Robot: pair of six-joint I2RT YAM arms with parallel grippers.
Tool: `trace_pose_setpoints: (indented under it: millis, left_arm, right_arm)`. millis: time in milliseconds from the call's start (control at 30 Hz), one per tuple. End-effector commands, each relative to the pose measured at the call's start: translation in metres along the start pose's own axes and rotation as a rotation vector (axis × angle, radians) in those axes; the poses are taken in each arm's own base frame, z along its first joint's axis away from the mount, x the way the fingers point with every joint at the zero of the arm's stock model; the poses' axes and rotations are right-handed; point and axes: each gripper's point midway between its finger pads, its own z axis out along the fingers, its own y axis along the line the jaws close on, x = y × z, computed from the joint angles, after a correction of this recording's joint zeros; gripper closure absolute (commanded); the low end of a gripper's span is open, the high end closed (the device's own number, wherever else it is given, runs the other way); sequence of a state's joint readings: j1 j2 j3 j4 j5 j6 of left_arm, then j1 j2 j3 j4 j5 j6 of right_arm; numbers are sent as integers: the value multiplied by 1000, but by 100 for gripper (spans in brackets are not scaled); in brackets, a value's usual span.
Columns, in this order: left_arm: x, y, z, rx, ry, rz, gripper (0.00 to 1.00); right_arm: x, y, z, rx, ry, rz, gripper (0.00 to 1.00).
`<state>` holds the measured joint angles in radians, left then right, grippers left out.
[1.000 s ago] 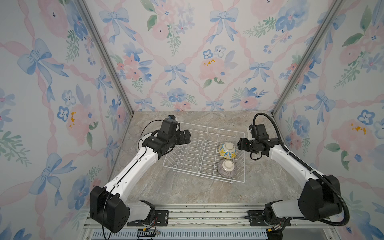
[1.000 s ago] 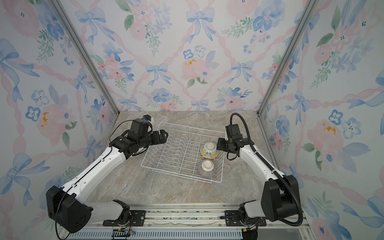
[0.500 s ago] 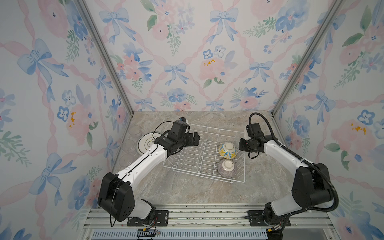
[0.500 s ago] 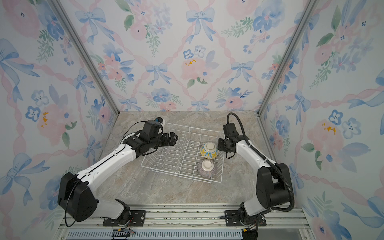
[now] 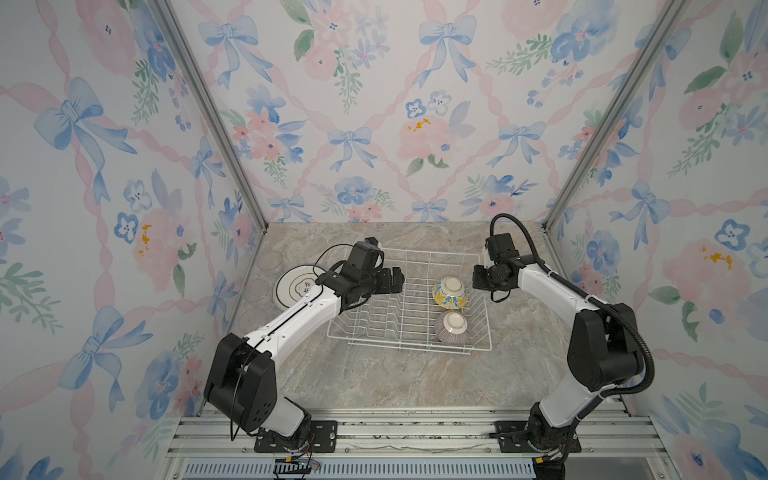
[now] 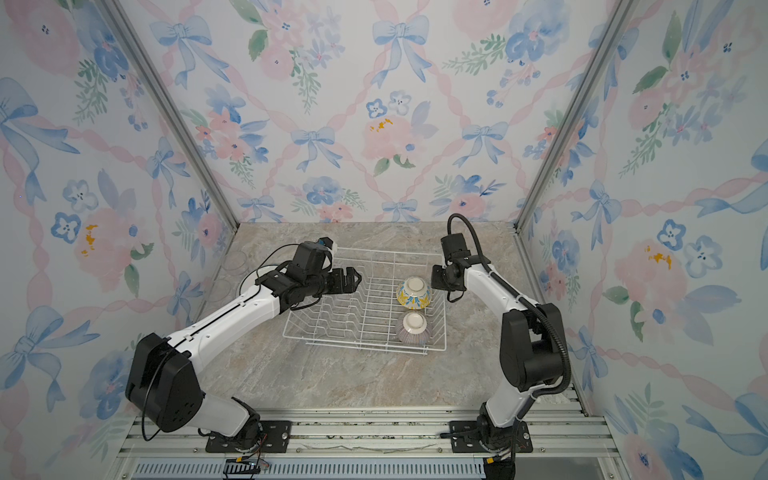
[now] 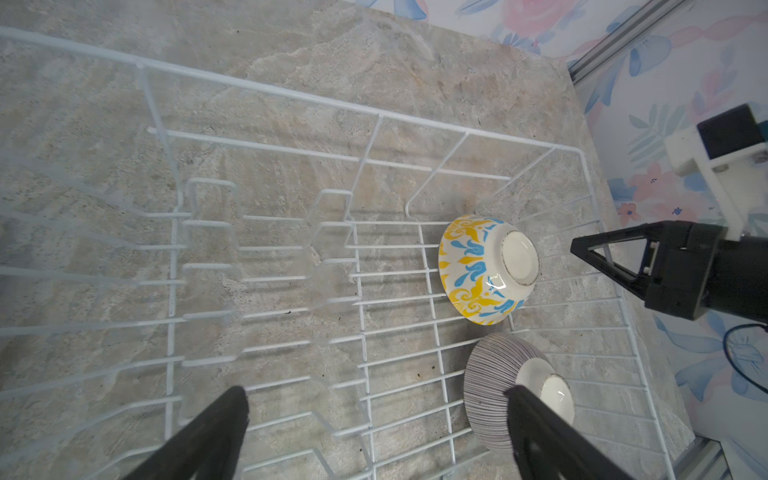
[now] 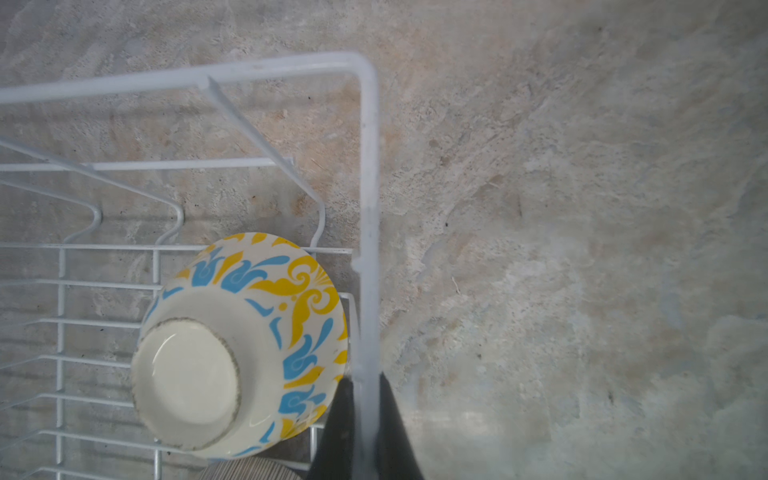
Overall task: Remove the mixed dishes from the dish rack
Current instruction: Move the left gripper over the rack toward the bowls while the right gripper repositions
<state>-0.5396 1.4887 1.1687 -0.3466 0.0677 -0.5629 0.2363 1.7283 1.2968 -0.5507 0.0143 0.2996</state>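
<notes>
1. Your dish rack [image 5: 409, 307] sits on the desk [image 5: 395, 374], near its middle.
2. Two bowls lie upturned at the rack's right end: the floral bowl [image 5: 449, 293] behind, the striped bowl [image 5: 453, 327] in front, just beside each other.
3. A plate [image 5: 293, 286] lies flat on the desk, left of the rack.
4. Glasses [image 5: 257, 290] stand left of the plate, along the left wall.
5. Your right pincer [image 8: 365, 432] straddles the rack's right rim wire, beside the floral bowl.
6. Your left pincer [image 5: 392, 280] hangs over the rack's left part.

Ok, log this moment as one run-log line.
left gripper: open above white wire dish rack | right gripper: shut on rack rim | yellow-blue floral bowl, grey-striped bowl: upside down in rack
</notes>
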Motion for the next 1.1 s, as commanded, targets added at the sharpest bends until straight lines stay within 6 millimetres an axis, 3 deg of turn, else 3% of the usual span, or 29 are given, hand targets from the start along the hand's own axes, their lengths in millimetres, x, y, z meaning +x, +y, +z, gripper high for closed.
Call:
trace_pose_setpoints:
  millis: [0, 267, 433, 467, 567, 633, 667, 867, 900, 1067]
  left_arm:
    - [-3, -13, 3, 41, -1, -6, 2]
    - [-6, -25, 16, 76, 13, -17, 2]
    - [-7, -37, 32, 120, 41, -54, 2]
    - [-5, -39, 36, 125, 51, -60, 2]
    - [-2, -43, 45, 136, 75, -72, 2]
    - [1, -45, 49, 135, 82, -72, 2]
    - [1, -45, 51, 133, 84, -75, 2]
    - [5, -48, 53, 131, 86, -76, 2]
    - [5, -48, 53, 135, 85, -78, 2]
    - [13, -57, 58, 143, 99, -76, 2]
  right_arm:
    - [-25, -8, 8, 73, -44, -103, 100]
    - [-60, 13, 26, 16, -70, -222, 96]
    - [-75, 17, 19, -1, -125, -193, 92]
    - [-77, 22, 16, -27, -140, -187, 87]
    - [-84, 28, 3, -67, -195, -165, 53]
    - [-87, 27, -6, -66, -232, -151, 24]
    - [-90, 24, -12, -50, -251, -131, 16]
    - [-84, 17, -52, -56, -322, -13, 4]
    - [-85, 18, -69, -70, -351, 0, 3]
    - [-58, 13, -92, -84, -351, 27, 0]
